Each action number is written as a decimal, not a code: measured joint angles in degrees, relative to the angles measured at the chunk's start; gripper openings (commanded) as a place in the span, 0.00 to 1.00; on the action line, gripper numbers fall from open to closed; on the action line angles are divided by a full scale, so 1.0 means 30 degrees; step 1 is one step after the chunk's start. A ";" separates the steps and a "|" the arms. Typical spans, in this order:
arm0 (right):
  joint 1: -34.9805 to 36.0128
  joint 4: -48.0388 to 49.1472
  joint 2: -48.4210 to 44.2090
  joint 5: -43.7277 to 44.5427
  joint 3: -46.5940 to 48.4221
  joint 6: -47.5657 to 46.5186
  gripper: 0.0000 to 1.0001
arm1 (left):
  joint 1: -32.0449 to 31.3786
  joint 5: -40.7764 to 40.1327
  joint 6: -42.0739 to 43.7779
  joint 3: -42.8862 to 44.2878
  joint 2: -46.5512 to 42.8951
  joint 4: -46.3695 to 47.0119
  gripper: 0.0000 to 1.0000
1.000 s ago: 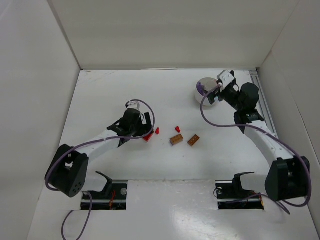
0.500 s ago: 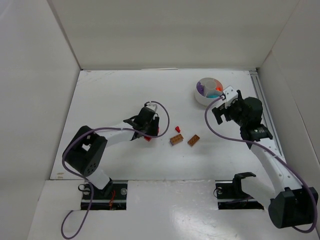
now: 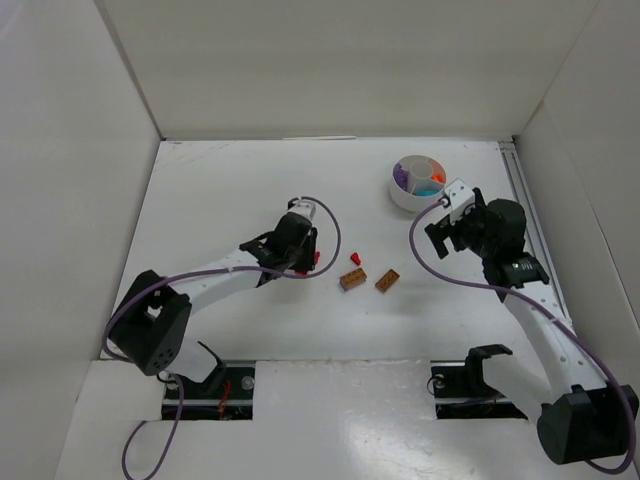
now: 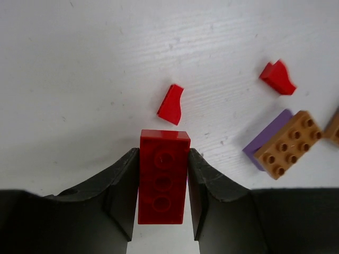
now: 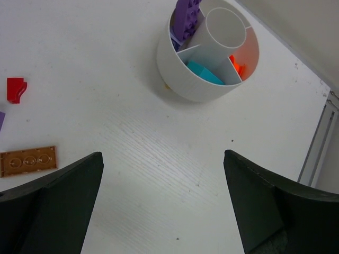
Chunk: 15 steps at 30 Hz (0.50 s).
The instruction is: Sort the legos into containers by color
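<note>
On the white bench (image 3: 220, 200), a red brick (image 4: 163, 180) is being clamped lengthwise by the left claw (image 4: 163, 159), with both fingers pressed against its long sides. The near end of the brick is showing above the bottom edge of the wrist view, and from above almost all of it is being hidden under the claw. Just beyond it, a small red sloped piece (image 4: 171, 104) is lying loose. Further right are a second red piece (image 4: 277, 78) and a brown brick (image 4: 288, 144) that is covering most of a purple plate (image 4: 265, 138). Another brown piece (image 4: 333, 127) is being cropped by the frame edge.

In the round white tub (image 5: 180, 79), purple bricks (image 5: 186, 18), a teal brick (image 5: 204, 73) and an orange piece (image 5: 233, 62) are being kept in separate wedges. The orange piece is partly hidden behind a divider. The right claw (image 5: 162, 154) is being held wide apart near the tub, with nothing between its fingers.
</note>
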 measured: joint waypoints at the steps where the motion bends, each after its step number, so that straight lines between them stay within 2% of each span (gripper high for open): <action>1: 0.0000 -0.0160 -0.0233 0.0102 0.0000 -0.0015 1.00 | 0.0000 -0.0160 0.0000 0.0102 -0.0437 0.0117 0.09; 8: -0.0568 -0.0765 -0.1982 0.2448 0.0000 0.0721 1.00 | 0.0000 -0.0678 0.0721 0.3359 -0.0393 0.3475 0.12; 13: -0.1515 -0.0772 -0.1115 0.2980 0.0073 0.1683 1.00 | 0.0000 -0.0095 0.1297 0.7781 0.2667 0.5960 0.12; 15: -0.1661 -0.0750 -0.0612 0.2295 0.0109 0.1530 1.00 | 0.0007 0.0488 0.1486 0.8903 0.3701 0.6710 0.12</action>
